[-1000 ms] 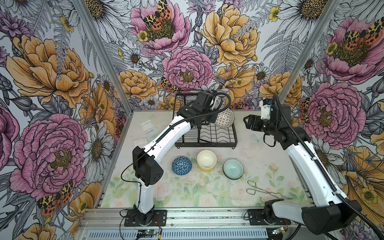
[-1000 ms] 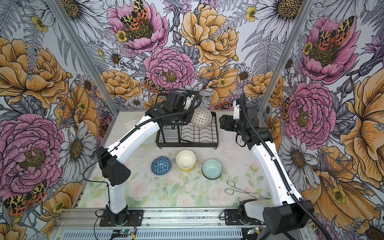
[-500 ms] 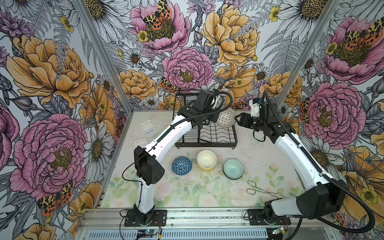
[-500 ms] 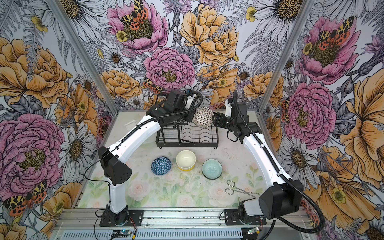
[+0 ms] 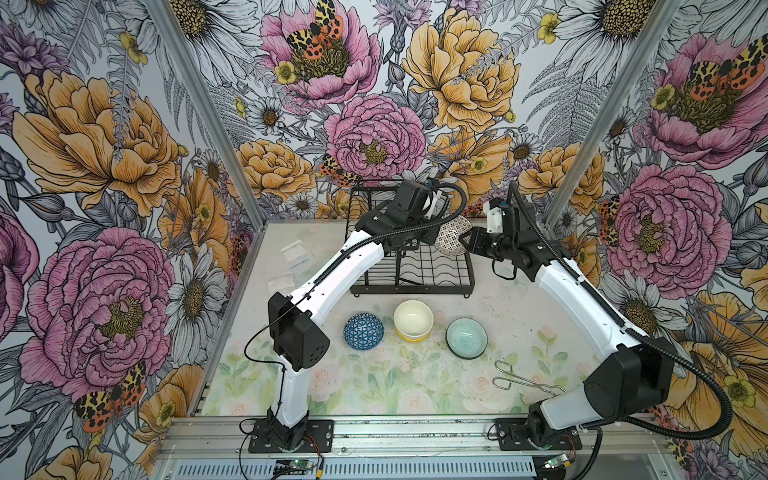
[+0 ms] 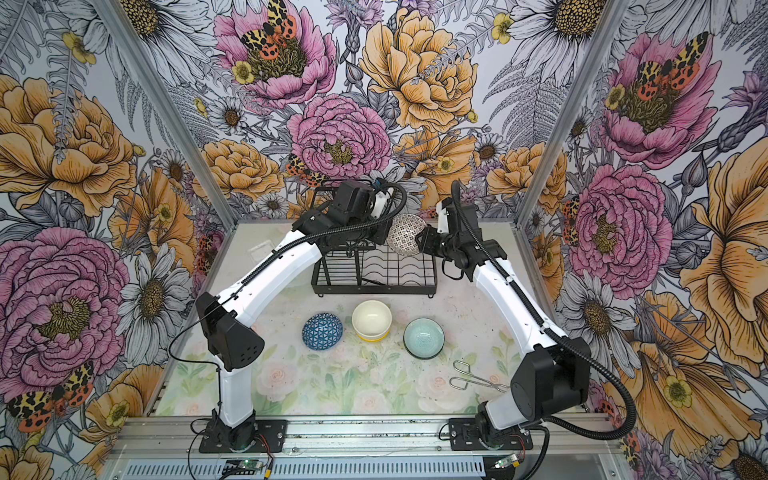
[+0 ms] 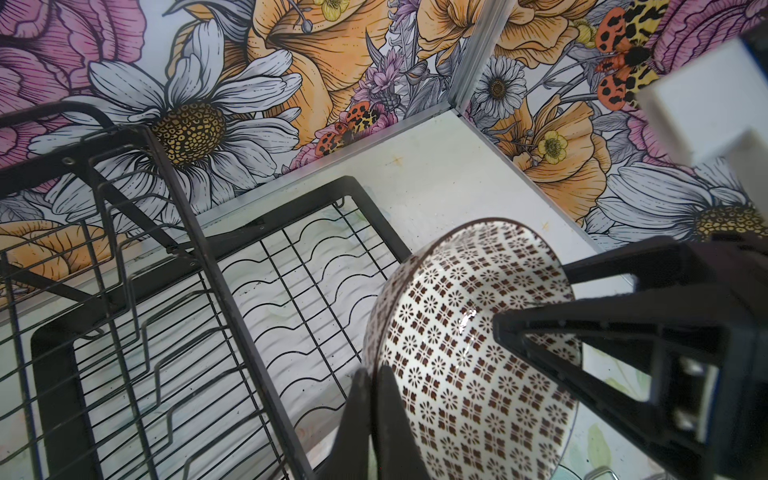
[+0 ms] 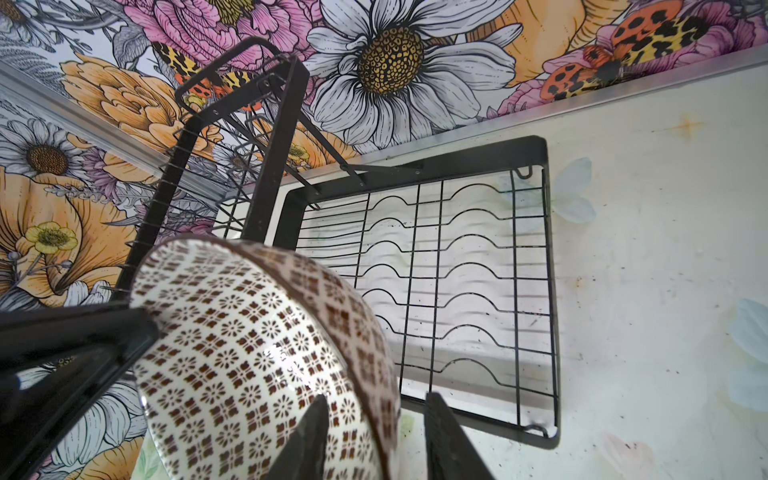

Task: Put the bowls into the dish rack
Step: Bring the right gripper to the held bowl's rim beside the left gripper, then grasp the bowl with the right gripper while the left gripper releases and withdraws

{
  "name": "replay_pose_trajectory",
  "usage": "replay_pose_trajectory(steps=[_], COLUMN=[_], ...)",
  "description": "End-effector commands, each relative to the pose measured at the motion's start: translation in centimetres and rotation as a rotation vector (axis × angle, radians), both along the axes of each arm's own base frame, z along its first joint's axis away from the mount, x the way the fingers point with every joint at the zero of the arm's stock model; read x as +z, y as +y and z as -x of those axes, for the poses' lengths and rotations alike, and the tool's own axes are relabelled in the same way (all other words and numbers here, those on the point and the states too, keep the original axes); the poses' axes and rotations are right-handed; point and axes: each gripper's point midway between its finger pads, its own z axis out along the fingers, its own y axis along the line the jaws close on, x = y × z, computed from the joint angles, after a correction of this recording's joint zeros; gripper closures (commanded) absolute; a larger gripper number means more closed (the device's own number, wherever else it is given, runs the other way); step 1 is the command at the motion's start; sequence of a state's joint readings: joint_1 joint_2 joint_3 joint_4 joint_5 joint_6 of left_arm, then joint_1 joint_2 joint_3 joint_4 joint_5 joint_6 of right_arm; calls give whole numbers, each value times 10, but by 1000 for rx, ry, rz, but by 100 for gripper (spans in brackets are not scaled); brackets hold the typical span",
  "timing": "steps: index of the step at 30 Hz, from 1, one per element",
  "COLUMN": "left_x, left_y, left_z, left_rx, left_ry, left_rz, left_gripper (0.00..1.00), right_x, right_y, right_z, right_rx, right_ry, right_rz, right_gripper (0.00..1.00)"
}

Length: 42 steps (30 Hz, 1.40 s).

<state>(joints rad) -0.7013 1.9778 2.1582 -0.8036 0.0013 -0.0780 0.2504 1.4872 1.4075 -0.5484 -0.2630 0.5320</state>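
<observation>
1. In both top views the mosaic bowl [image 5: 453, 241] was held in the air, tilted nearly on edge, over the 2 o'clock corner of the dish rack [image 5: 415, 286]. It was not seated in any slot.
2. The left gripper [image 7: 376, 419] was clamped tight on the bowl's rim, with one finger inside the wall and one outside.
3. The right gripper [image 8: 376, 399] was set astride the opposite rim, narrowed but not clamped. One of its fingers [image 8: 307, 440] lay inside the bowl, while a gap could be seen between the outer finger and the wall.
4. The relation that mattered: from the right gripper the bowl lay at 9 o'clock, and from the left gripper at 3 o'clock. The line between the two grips thus ran 9-to-3, along the rack's long side.
5. The step was judged to be a hand-over. The right jaws would need to be closed on the rim before the left grip could be let go.
6. The open wire base was seen at about 7 o'clock from the bowl, so a lowering that way was judged likely.
7. On the table at 6 o'clock from the rack were the blue bowl [image 5: 363, 336], the cream bowl [image 5: 413, 320] nested in the yellow bowl [image 5: 411, 337], and the teal bowl [image 5: 466, 337], all yet to be loaded.
</observation>
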Motion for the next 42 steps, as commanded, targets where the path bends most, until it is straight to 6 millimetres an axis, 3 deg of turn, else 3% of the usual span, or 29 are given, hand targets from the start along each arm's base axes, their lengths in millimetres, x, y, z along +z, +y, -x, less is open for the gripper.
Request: replay_pose_trajectory(steps=[1,14,18,21,23,25,27,30,34,38,42], left_x=[39,39,42,57,77,96,111,126,113,85,44], left_y=[-11,-12,-11,-4,8,23,41,82,139,202,258], left_z=[2,10,12,12,11,9,8,9,6,9,18], left_rx=[-33,-44,-42,-31,-21,2,33,120,252,392,518], left_ry=[-86,-93,-100,-144,-192,-231,-265,-289,-247,-170,-53], left_rz=[88,72,69,64,63,66,62,58,46,51,102], left_gripper=[100,100,100,100,61,27,4,1,1,1,1], right_x=[16,19,20,22,23,24,24,27,34,35,36], right_y=[4,2,0,-1,-2,-1,-1,0,-2,-20,-32], right_z=[-7,-3,0,1,1,1,0,0,-7,-30,-69], right_rx=[-1,-13,-18,-15,-13,-4,16,37,74,40,5], right_ry=[-47,-57,-63,-70,-81,-87,-98,-117,-172,-245,-334], right_rz=[-11,-4,2,8,18,29,42,61,132,330,506], right_gripper=[67,99,100,100,100,100,100,100,100,100,100])
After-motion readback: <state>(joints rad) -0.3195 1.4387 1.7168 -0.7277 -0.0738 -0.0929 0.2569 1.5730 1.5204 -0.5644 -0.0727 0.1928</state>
